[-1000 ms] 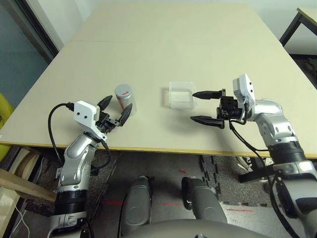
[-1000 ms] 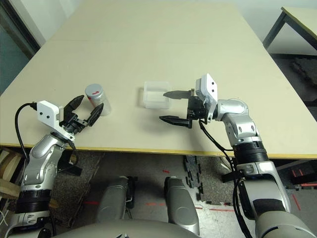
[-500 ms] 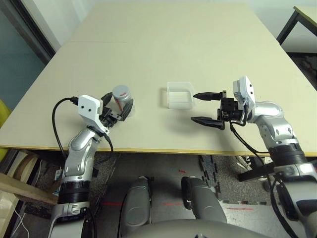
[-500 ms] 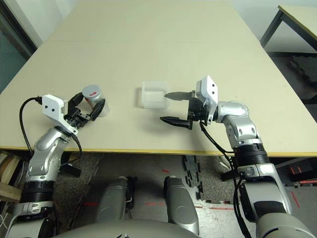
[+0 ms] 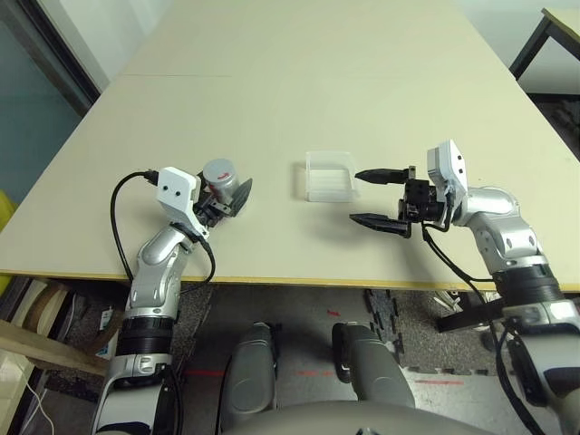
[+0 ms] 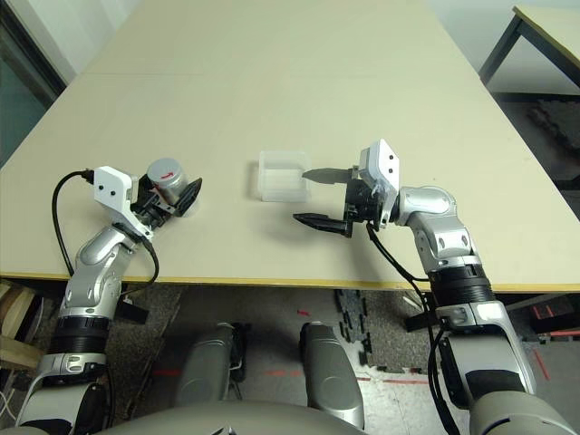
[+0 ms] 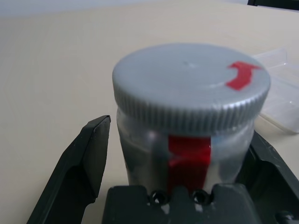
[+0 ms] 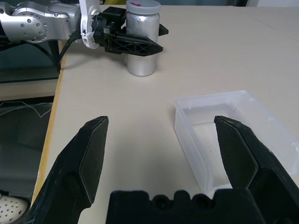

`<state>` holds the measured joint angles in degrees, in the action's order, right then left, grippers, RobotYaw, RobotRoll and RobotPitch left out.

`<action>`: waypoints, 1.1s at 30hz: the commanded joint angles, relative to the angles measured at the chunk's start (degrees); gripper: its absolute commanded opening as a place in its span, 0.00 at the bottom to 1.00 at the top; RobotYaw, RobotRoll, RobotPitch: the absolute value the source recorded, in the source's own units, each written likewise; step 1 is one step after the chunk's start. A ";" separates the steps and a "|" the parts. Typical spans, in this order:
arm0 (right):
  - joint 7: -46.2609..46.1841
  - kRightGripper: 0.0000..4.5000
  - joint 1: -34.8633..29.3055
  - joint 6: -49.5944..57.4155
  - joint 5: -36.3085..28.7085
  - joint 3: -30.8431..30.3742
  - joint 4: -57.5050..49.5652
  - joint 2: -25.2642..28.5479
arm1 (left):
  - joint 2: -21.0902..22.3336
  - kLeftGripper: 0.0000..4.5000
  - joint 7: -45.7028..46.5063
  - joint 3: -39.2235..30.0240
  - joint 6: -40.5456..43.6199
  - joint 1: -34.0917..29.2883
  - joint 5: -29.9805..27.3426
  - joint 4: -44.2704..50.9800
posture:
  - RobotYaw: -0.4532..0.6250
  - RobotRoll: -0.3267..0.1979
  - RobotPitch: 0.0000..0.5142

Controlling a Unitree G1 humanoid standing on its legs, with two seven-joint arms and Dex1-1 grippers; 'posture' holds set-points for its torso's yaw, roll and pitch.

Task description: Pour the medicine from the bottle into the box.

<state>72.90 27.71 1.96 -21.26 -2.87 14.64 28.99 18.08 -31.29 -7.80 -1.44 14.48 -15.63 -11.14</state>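
The small silvery-grey cylindrical bottle (image 5: 220, 184) with a ribbed grey cap and a red stripe on its label is stood upright on the pale beige desk (image 5: 299, 82), well to the left of the shallow clear plastic box (image 5: 329, 175). The box is taken as the landmark; it is set near the front part of the desk, roughly midway between the two arms.

The left gripper (image 5: 227, 197) is positioned around the bottle, with one black finger on each side of the body. The jaws are spread wide; in the left wrist view a gap is seen between one finger (image 7: 86, 161) and the bottle wall, while contact on the other side cannot be told. The bottle is not lifted from the desk.

The right gripper (image 5: 373, 197) is held just to the right of the box, pointed toward it. Its jaws are spread and nothing is held between them. One fingertip (image 5: 362, 175) is seen at the box's right edge; contact cannot be told.

The medicine cannot be made out.
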 commanded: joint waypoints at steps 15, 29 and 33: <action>-0.53 1.00 -1.65 -0.72 0.69 -0.05 -1.34 0.86 | -0.91 1.00 -0.04 1.50 -1.75 0.84 1.12 -2.68 | 0.38 0.62 0.26; -0.95 1.00 -2.32 -0.64 0.61 -0.24 -2.02 0.96 | -1.13 0.57 0.41 1.41 -3.25 2.22 1.87 -5.28 | 0.37 0.62 0.27; -1.00 1.00 -2.41 -0.58 0.61 -0.25 -2.07 0.97 | -1.14 0.58 0.27 1.47 -3.45 2.39 1.78 -5.37 | 0.37 0.62 0.27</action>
<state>71.86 25.87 1.68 -21.19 -2.87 13.44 29.50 16.96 -30.89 -6.64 -4.23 16.89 -14.42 -15.59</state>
